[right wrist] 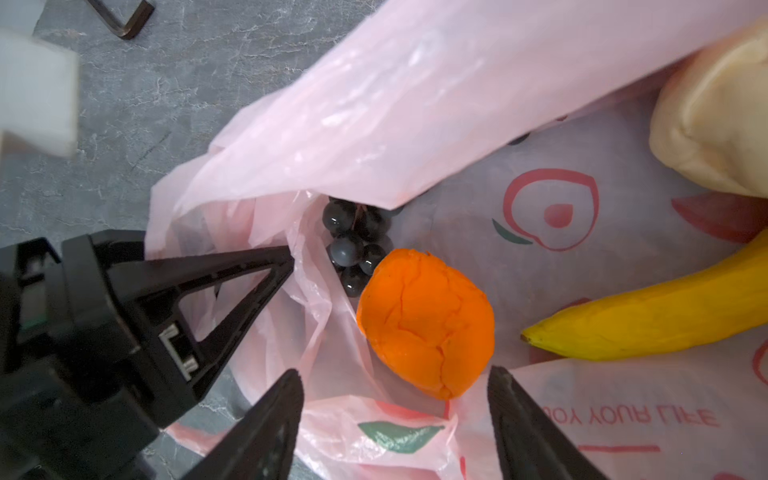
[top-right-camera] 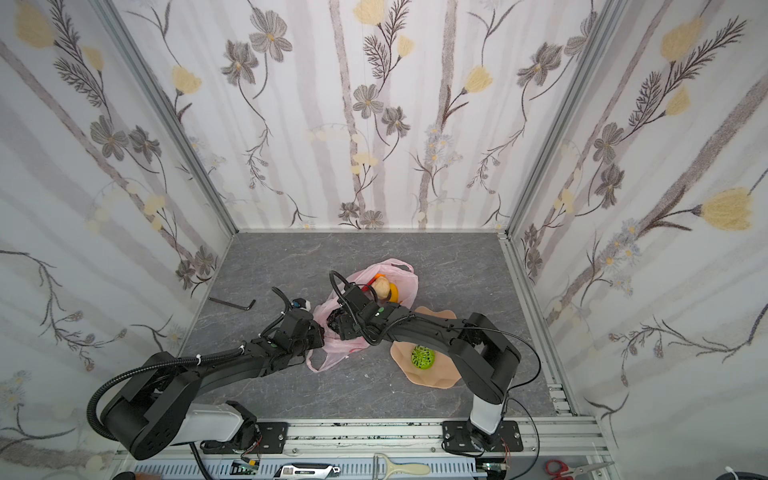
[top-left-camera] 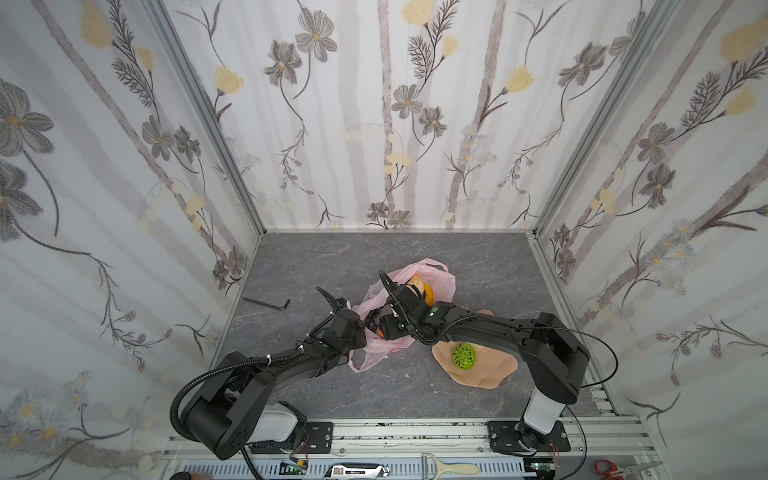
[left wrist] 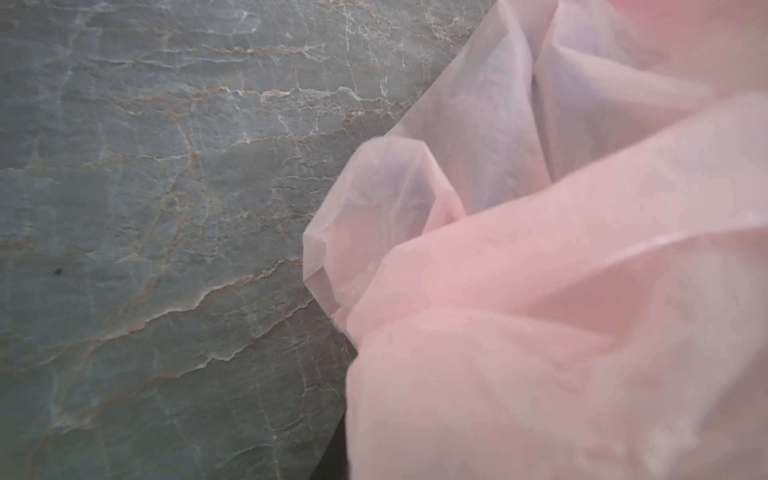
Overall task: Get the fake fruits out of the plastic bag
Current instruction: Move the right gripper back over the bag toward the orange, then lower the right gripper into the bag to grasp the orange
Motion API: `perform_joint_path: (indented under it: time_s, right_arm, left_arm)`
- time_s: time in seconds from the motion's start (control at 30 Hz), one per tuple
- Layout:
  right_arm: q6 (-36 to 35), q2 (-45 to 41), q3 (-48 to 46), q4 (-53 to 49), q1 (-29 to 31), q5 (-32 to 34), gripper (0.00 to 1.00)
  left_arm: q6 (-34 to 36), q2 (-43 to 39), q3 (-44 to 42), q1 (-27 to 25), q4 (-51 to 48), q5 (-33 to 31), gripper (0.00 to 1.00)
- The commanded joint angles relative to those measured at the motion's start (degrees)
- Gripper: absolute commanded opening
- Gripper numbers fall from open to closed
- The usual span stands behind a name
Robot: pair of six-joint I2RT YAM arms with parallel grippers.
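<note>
The pink plastic bag (top-left-camera: 440, 282) (top-right-camera: 405, 282) lies mid-table with its mouth held up. In the right wrist view an orange (right wrist: 426, 322), a dark grape bunch (right wrist: 355, 245), a yellow banana (right wrist: 648, 311) and a beige lumpy fruit (right wrist: 715, 120) lie inside it. My right gripper (right wrist: 395, 386) is open inside the mouth, its fingers either side of the orange's near end, not touching it. My left gripper (right wrist: 289, 255) (top-left-camera: 365, 328) is shut on the bag's left rim. Bag film (left wrist: 540, 291) hides its fingers in the left wrist view. A bumpy green fruit (top-left-camera: 464, 356) (top-right-camera: 423, 357) sits outside the bag.
The green fruit rests on a peach wavy-edged dish (top-left-camera: 490, 370) (top-right-camera: 440, 376) under my right arm. A black hex key (top-left-camera: 268, 302) (right wrist: 120, 20) lies on the grey table at the left. Patterned walls close in three sides. A peeler (top-left-camera: 453, 469) and scissors (top-left-camera: 611, 467) lie beyond the front rail.
</note>
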Motion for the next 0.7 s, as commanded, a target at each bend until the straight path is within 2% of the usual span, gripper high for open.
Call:
perform_joint_path:
  time_s: [0.0, 0.17, 0.47, 0.67]
  right_arm:
    - [-1.85, 1.62, 2.15, -1.64, -0.01, 2.65, 0.7]
    - [-1.82, 3.59, 3.32, -2.87, -1.46, 5.15, 0.71]
    - [-2.18, 8.49, 5.97, -1.37, -3.58, -1.57, 0.74]
    - [-1.88, 9.83, 6.87, -0.37, -4.84, -3.78, 0.75]
  left_arm:
    - [0.12, -0.61, -0.26, 0.04, -0.16, -1.17, 0.22]
    - [-0.18, -1.66, -0.85, -0.02, -0.07, -1.27, 0.23]
    - [-0.21, -2.24, -0.89, -0.04, 0.02, -1.26, 0.23]
    - [-0.37, -3.1, -1.5, -0.02, 0.05, -1.49, 0.23]
